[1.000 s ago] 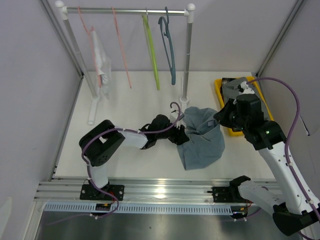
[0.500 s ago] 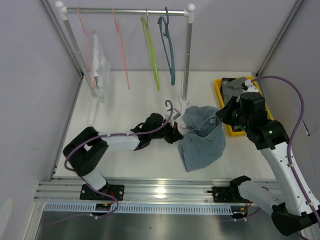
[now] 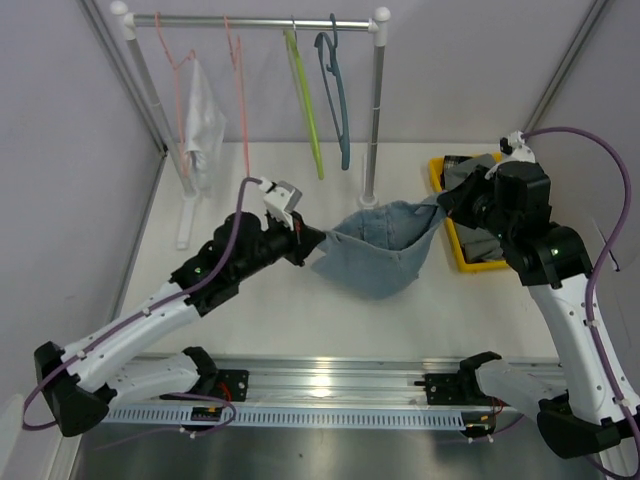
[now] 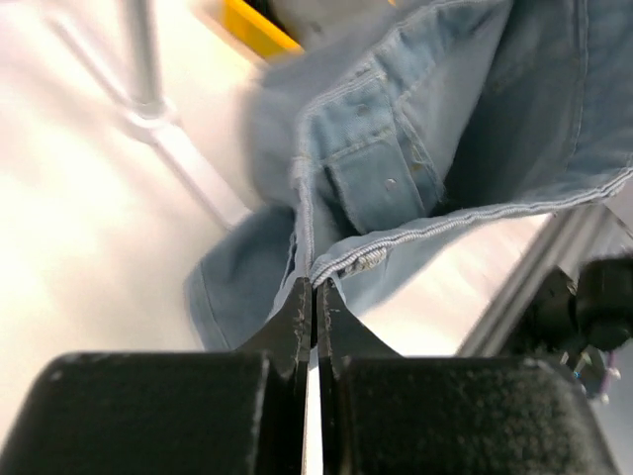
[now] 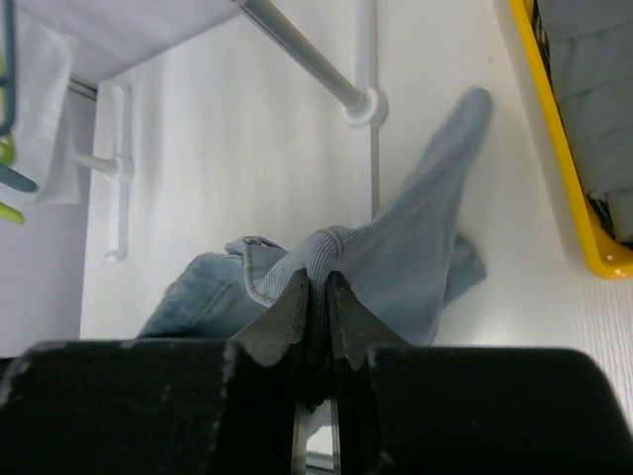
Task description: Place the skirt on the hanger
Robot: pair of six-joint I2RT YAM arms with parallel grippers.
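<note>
The denim skirt (image 3: pixel 385 255) hangs stretched above the middle of the white table (image 3: pixel 400 320), waistband spread open, probably ready for one of the hangers (image 3: pixel 305 110). The left gripper (image 3: pixel 305 243) clamps its left edge; the right gripper (image 3: pixel 447 205) pinches its right. The rail (image 3: pixel 260 19) stands far; pale walls (image 3: pixel 60 150) enclose everything.

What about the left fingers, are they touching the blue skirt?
Touching. The left wrist view shows the left fingers pinched shut on the skirt at its stitched edge, with no gap.

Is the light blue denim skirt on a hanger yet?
No, the light blue denim skirt is stretched between the left pincer and right pincer.
</note>
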